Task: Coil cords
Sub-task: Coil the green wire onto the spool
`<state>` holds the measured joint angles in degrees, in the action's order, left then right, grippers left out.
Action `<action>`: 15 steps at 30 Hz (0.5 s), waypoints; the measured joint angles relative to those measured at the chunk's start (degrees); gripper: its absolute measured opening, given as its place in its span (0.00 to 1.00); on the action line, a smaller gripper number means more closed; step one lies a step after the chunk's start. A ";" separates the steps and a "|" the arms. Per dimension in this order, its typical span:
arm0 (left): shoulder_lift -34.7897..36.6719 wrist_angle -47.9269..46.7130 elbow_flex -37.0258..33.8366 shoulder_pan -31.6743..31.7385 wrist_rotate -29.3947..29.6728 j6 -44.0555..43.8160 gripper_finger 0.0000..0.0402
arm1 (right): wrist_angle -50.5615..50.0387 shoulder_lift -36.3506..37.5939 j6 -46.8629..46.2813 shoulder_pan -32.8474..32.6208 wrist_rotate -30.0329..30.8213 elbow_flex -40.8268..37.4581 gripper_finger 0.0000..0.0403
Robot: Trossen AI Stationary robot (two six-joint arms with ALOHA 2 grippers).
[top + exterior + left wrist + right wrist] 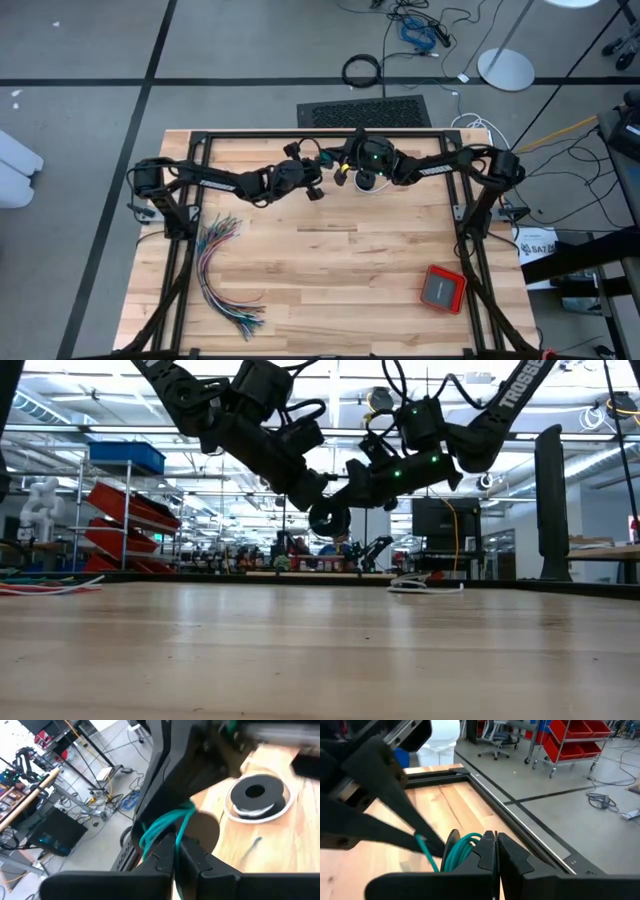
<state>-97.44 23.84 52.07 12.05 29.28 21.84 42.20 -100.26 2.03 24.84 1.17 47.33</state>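
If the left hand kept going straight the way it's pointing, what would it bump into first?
Probably the right arm, the dark bulk just ahead. The left hand, shut on the thin teal-green cord, points at it, though depth is hard to judge.

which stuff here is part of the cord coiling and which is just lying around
Job:
teal cord, pinched by both tools
left tool
right tool
black and white cord, coiled on the table

Lying about:
coloured wire bundle
red box
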 joint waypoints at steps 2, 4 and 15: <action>0.15 -0.78 0.00 0.26 -0.09 0.06 0.06 | -1.76 0.81 0.48 -0.24 0.08 0.00 0.00; 0.39 -1.45 0.00 0.62 -0.20 0.05 0.07 | -3.85 1.49 0.92 -0.54 0.01 0.00 0.00; 1.22 -12.15 3.78 1.60 -2.57 1.10 0.08 | -8.62 2.56 2.22 -1.90 -2.16 -0.02 0.00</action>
<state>-96.23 11.69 55.86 13.65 26.71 22.94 33.58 -97.71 4.25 22.94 -0.99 47.31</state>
